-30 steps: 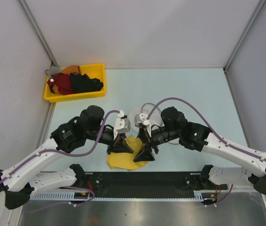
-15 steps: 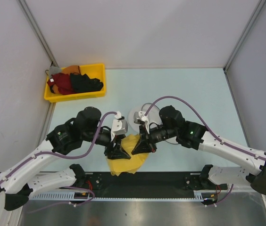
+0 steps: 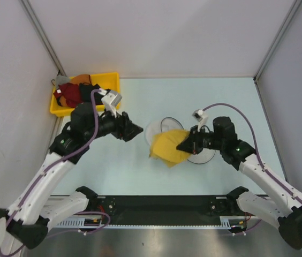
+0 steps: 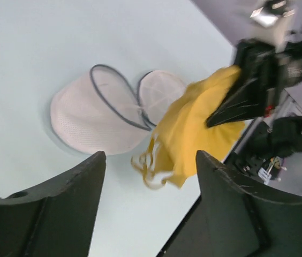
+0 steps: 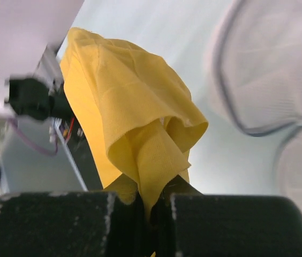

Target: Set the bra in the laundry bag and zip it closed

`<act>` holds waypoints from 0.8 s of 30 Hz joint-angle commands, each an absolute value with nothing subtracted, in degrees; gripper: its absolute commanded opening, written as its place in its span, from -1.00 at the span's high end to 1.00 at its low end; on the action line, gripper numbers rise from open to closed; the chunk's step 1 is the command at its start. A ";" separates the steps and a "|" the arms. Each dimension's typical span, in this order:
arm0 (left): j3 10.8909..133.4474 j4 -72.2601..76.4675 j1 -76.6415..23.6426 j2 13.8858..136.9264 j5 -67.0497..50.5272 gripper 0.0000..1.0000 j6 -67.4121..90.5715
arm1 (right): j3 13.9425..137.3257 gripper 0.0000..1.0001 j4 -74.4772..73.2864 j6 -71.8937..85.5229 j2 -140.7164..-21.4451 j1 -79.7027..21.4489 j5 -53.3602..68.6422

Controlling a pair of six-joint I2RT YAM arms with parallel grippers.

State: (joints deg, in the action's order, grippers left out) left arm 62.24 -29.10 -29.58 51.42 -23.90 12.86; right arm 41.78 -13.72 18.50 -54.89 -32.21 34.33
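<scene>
**Bra pinched by right gripper, over the open laundry bag**

Bra point(image 3: 168, 149): yellow, bunched, hanging from the right gripper point(image 3: 186, 143). Right fingers point(image 5: 60, 225) are pressed together on a fold of the fabric at its top, with cloth draping down and away from the tips. Straps dangle loose at the low end.

Laundry bag point(image 3: 154, 130) lies open on the table point(image 3: 236, 107), two white mesh domes side by side, dark rims showing. From above, the bra covers the middle of the bag where the halves meet. From the left wrist view it hangs off to one side of the smaller half. Can't tell if the cloth touches the mesh.

Left gripper point(image 3: 137, 130) is just left of the bag, apart from it and from the bra, fingers spread wide with nothing between them.

Table is pale blue-green and plain. Yellow bin point(image 3: 60, 111) sits well to the far left of the bag, holding dark red, black and orange clothes. Grey-white walls stand behind and to both sides of the bag, with metal posts at the corners. A black strip runs along the table edge on the near side of the bag
</scene>
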 commanded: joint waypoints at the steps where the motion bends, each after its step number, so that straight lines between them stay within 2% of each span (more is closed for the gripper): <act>1: 60.21 -20.58 -26.89 64.38 -27.32 -0.40 23.72 | 42.01 1.00 -14.76 25.48 -52.56 -22.69 36.12; 3: 59.42 -14.43 -26.81 68.01 -28.91 -0.39 26.01 | 42.54 1.00 -16.33 25.84 -52.82 -18.12 38.13; 5: 60.03 -10.73 -27.42 73.02 -27.87 -0.52 26.80 | 43.50 1.00 -17.83 25.32 -53.70 -15.48 38.93; 8: 63.36 -10.81 -30.23 79.17 -21.63 -0.68 25.41 | 45.26 1.00 -21.00 23.65 -54.75 -11.43 39.99; 12: 67.93 -12.74 -33.04 85.77 -15.74 -0.73 24.79 | 46.49 1.00 -23.64 22.15 -54.93 -6.60 43.75; 16: 71.35 -13.53 -34.01 90.87 -12.31 -0.71 24.00 | 46.93 1.00 -24.34 21.19 -55.46 -4.05 45.17; 24: 78.48 -18.10 -34.89 99.22 -5.46 -0.48 20.92 | 45.53 1.00 -18.20 23.64 -61.25 -4.74 46.33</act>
